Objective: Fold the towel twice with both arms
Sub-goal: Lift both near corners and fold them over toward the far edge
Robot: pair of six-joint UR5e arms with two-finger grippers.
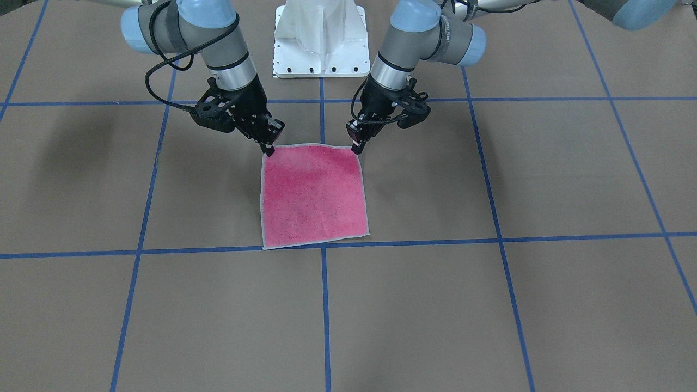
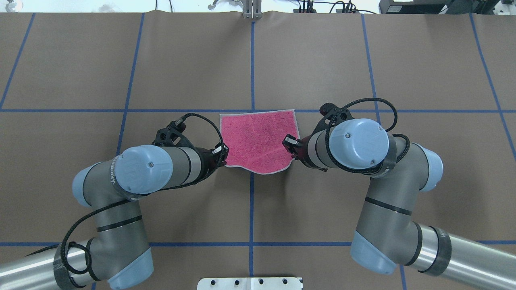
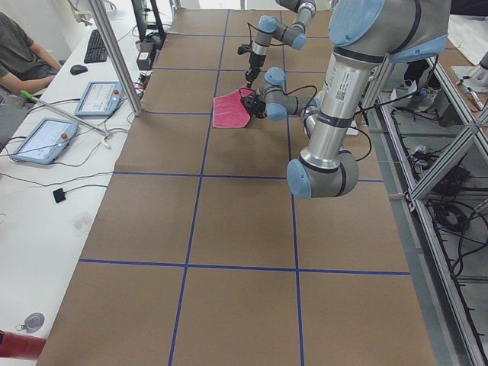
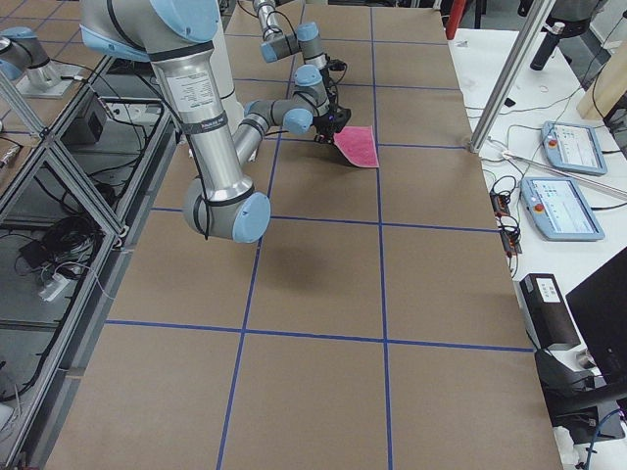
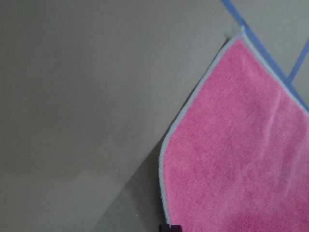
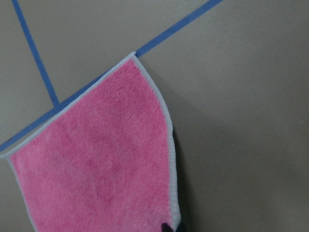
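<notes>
The towel (image 1: 313, 193) is pink side up in the middle of the table. Its far edge rests along a blue tape line, and its near edge is lifted off the paper. My left gripper (image 1: 357, 148) is shut on one near corner, and my right gripper (image 1: 269, 150) is shut on the other. In the overhead view the towel (image 2: 258, 139) sags between the left gripper (image 2: 224, 154) and the right gripper (image 2: 290, 146). The left wrist view shows the towel (image 5: 241, 145) hanging down to the table. The right wrist view shows the towel (image 6: 96, 159) doing the same.
The table is covered in brown paper with a blue tape grid (image 1: 324, 305). The white pedestal base (image 1: 321, 43) stands just behind the towel. Tablets (image 3: 42, 141) and a seated person (image 3: 19, 53) are at a side desk beyond the table's far edge.
</notes>
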